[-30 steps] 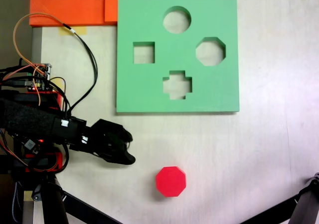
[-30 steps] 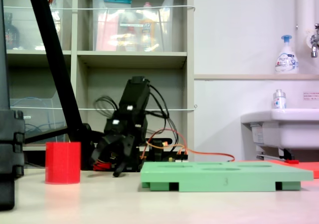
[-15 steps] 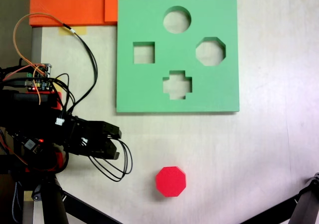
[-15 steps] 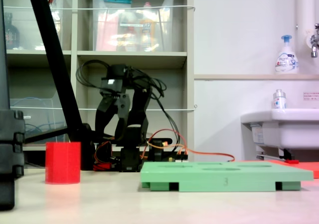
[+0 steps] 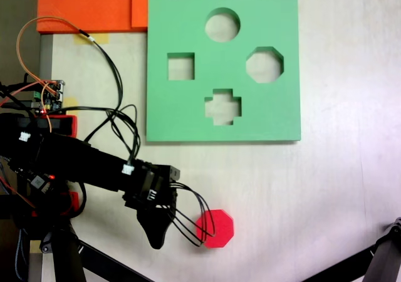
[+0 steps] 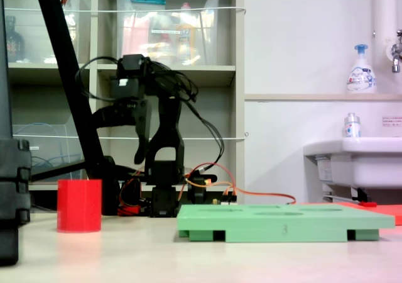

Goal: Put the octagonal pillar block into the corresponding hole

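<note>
Side view shows gripper [image 6: 142, 157] raised above block [image 6: 79, 205].

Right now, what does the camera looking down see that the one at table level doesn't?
Looking down, a fixed view shows the hole shapes: round hole, square hole, cross hole and octagonal hole, the eight-sided top of the block, and orange sheets. From table level, a fixed view shows shelves, a sink, a soap bottle and how tall the block stands. Both fixed views show the block, the board and the arm.
</note>
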Available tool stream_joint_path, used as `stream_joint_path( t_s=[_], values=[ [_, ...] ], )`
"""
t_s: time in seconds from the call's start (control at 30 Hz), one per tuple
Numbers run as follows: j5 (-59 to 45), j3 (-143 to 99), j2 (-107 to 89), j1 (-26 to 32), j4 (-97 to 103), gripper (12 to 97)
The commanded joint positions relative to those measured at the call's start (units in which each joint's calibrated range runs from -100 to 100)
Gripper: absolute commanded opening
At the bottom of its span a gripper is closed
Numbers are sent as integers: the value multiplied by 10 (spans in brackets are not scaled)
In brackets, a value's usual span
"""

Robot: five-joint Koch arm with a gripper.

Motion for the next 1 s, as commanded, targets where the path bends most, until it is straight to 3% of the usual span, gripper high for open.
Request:
stream_joint_path(
  t_s=[0.0, 0.53, 0.97],
  values=[
    [-11, 64, 41, -7, -35, 932],
    [-22, 284, 386, -18, -35, 930],
    [-35, 318, 513, -20, -35, 928]
  ],
)
